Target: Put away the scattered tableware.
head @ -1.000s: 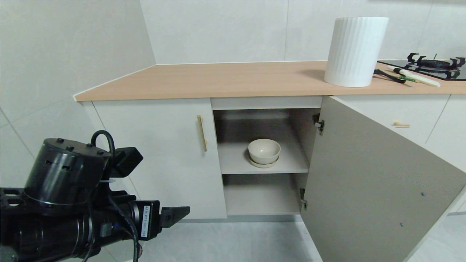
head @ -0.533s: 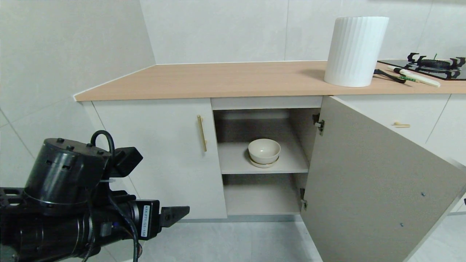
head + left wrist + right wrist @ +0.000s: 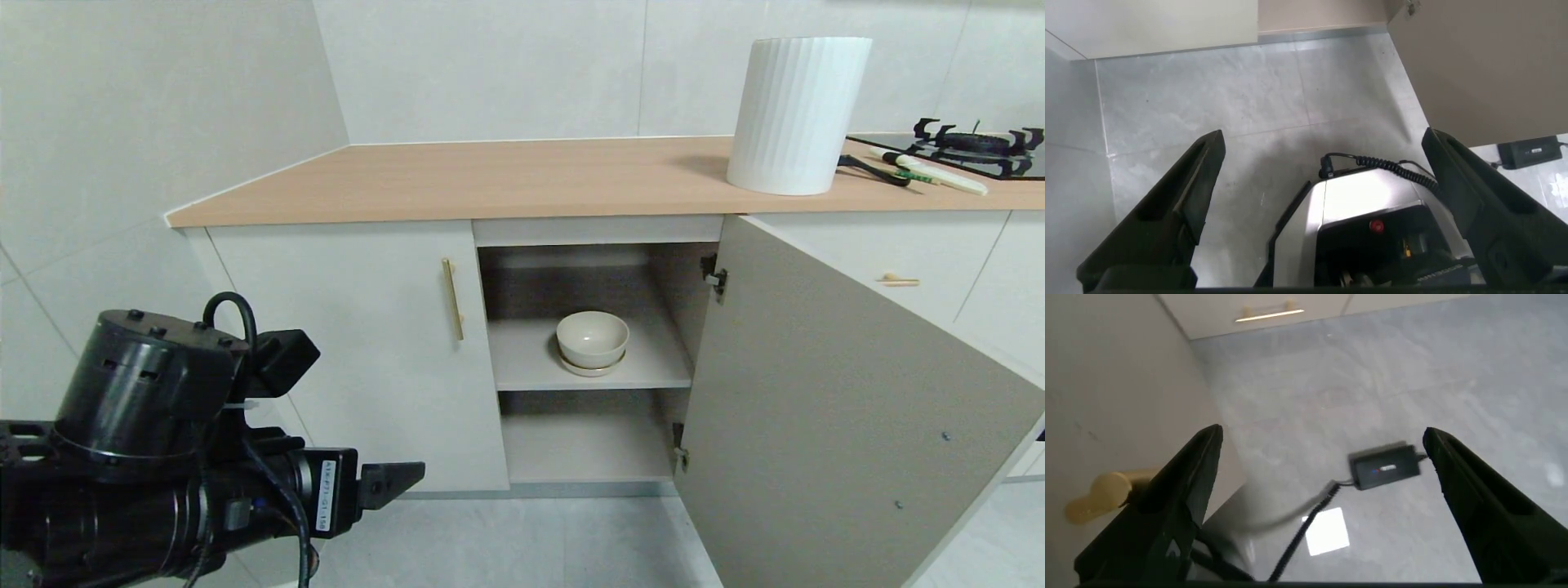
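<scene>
Straight ahead in the head view, the bowl [image 3: 593,336] sits upright on a small plate [image 3: 591,369], both on the upper shelf [image 3: 531,359] of the open cupboard, under the worktop [image 3: 490,180]. The bowl is round, deep and cream-coloured with a smooth sheen. The plate is the same colour, and you see only its edge poking out beneath the bowl. Both look like glazed pottery, so expect them to be stiff, slick, fairly light and quick to chip on a knock. If you must lift the bowl, pinch its rim with one finger inside and one outside. The plate is thin and lies flat, so it would be hard to get under. The door [image 3: 833,408] stands swung wide to the robot's right. A ribbed white canister [image 3: 796,114] stands on the worktop with a pale-handled utensil [image 3: 931,173] just beyond it, which may yet need putting away.

Next, the left wrist view: the left hand [image 3: 1323,139] is spread wide and grips nothing, hanging over the grey floor [image 3: 1208,90], well apart from the shelf.

Lastly, the right wrist view: the right hand [image 3: 1323,434] is likewise spread and bare, close beside the door's gold handle [image 3: 1102,496], with a black adapter [image 3: 1384,467] on the floor below.
</scene>
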`<state>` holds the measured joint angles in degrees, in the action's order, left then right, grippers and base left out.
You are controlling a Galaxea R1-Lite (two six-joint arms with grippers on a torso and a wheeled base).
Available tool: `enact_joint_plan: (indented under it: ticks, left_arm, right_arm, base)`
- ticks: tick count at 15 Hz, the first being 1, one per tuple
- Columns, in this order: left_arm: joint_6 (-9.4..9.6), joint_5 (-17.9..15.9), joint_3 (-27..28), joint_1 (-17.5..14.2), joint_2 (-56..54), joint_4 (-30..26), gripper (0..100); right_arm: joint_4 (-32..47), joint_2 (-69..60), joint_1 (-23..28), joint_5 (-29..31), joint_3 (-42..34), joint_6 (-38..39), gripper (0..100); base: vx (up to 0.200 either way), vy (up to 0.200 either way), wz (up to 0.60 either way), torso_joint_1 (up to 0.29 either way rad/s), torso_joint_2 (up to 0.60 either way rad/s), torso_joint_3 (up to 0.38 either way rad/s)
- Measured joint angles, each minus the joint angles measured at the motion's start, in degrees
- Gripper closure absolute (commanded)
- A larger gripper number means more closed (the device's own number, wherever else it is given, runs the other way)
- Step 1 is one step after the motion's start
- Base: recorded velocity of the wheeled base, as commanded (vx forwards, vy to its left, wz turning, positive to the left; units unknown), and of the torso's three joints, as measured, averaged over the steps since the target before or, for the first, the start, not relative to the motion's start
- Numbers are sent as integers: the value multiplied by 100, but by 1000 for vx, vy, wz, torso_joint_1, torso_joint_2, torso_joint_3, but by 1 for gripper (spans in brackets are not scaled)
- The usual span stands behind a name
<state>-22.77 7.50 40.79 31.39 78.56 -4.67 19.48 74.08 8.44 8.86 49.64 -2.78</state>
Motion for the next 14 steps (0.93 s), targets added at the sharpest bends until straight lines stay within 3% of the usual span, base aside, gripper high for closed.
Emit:
enact_joint_plan:
  ticks: [4,14]
  left_arm:
    - [-2,-4,0,0,-2,0,0]
    - [-5,-4,9,-5,-4,0,0]
  right_arm:
    - [-2,-20,-144,-139,-33,38,0]
    - [-213,-13,-2315,-184,-262,1413,0]
  base:
    - [0,0,0,0,0,0]
    - [0,0,0,0,0,0]
